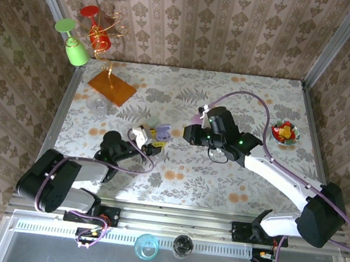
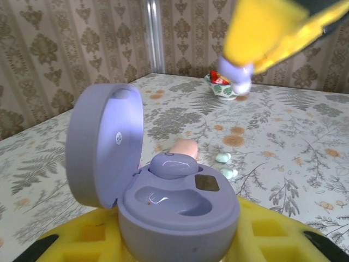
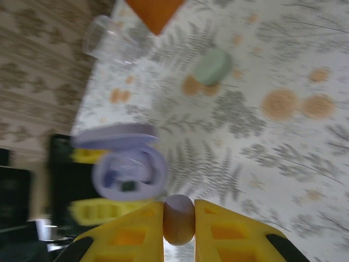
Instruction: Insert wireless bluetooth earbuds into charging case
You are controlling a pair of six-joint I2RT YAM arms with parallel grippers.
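My left gripper is shut on an open purple charging case, lid tipped up to the left. One purple earbud sits in the far slot, while the near slot is bare. My right gripper is shut on a second purple earbud, held in the air a little to the right of the case; it appears blurred in the left wrist view as yellow fingers with the bud. Two pale green buds lie on the table beyond the case.
A bowl of red and yellow sweets stands at the right. A green pebble case, a clear cup and an orange board sit toward the far left. A pink rounded piece lies just behind the purple case.
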